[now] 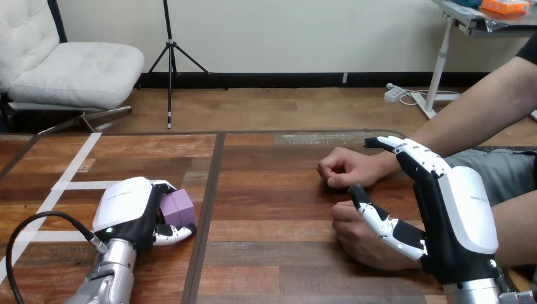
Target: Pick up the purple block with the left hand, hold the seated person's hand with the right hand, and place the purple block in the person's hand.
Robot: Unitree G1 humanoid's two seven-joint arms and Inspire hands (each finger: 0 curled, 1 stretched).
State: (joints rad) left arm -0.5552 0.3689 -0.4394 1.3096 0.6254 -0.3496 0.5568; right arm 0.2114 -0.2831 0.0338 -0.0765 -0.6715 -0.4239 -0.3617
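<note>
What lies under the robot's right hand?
Under the right hand lies the person's nearer hand, resting on the table, with the robot's thumb across it. Its wrist side is covered, so any grip there cannot be seen.

The wooden desk (pixel 272 253) bears white tape strips (pixel 77 158) at its left and a dark seam (pixel 212 190) running front to back.

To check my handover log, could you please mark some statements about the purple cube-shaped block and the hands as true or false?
1. The robot's left hand curls round the purple cube-shaped block. True.
2. The block lies in the person's palm. False: the left hand has it, at the wooden table.
3. The right hand has straight fingers. True.
4. The person's hands lie open, palm up. False: the nearer hand and the farther hand are both curled.
</note>
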